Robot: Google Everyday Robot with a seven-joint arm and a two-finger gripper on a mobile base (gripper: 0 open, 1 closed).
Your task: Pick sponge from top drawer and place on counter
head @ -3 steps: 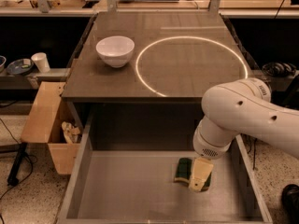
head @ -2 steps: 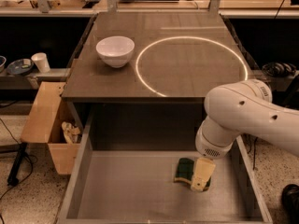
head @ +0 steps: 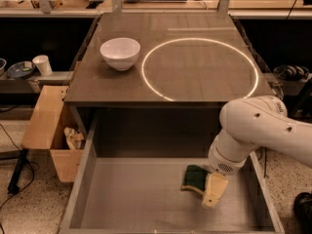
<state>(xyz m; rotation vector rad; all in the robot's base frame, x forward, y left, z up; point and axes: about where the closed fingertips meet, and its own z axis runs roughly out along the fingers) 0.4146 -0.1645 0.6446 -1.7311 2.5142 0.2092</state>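
Note:
The sponge [head: 194, 177], dark green on top with a yellow layer beneath, lies on the flat grey bottom of the open top drawer [head: 131, 204], right of its middle. My gripper [head: 212, 190] hangs from the white arm [head: 263, 130] down into the drawer and sits against the sponge's right edge, partly covering it. The counter [head: 122, 89] with its bright ring of light [head: 200, 69] lies behind and above the drawer.
A white bowl [head: 120, 52] stands on the counter's left side. A tan cardboard box [head: 51, 130] with items inside hangs at the drawer's left. The drawer's low side walls [head: 78, 184] flank the gripper. A paper cup [head: 43, 65] stands at far left.
The arm and gripper have shifted slightly to the right and down inside the drawer. The sponge stays in about the same place.

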